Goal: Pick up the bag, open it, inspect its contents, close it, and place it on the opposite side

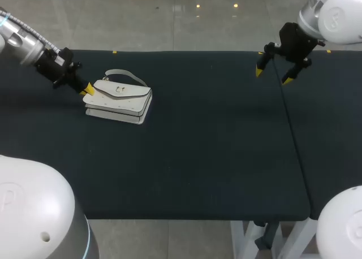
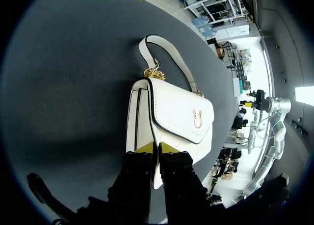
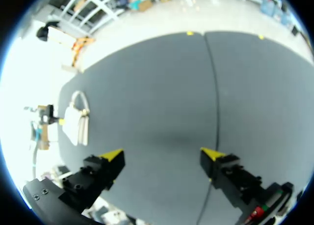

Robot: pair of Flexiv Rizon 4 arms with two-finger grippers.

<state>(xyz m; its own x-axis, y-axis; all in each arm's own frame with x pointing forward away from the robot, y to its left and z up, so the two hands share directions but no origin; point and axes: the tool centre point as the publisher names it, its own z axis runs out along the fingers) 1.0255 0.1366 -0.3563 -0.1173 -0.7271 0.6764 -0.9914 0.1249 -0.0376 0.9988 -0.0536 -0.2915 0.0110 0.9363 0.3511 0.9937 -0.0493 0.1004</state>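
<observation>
A white handbag (image 1: 120, 100) with a black-trimmed flap, a gold clasp and a short handle lies flat at the table's far left. My left gripper (image 1: 87, 90) is at its left end. In the left wrist view the gripper (image 2: 157, 147) is shut on the end edge of the bag (image 2: 176, 117), and the body panel's edge runs between the two yellow tips. Over the table's far right side, well away from the bag, my right gripper (image 1: 274, 75) hangs open and holds nothing. The right wrist view shows its spread tips (image 3: 164, 154) and the bag (image 3: 76, 124) far off.
Dark cloth covers the table (image 1: 198, 168). A seam (image 1: 291, 134) runs front to back on the right side. Small yellow marks (image 1: 115, 52) sit along the far edge.
</observation>
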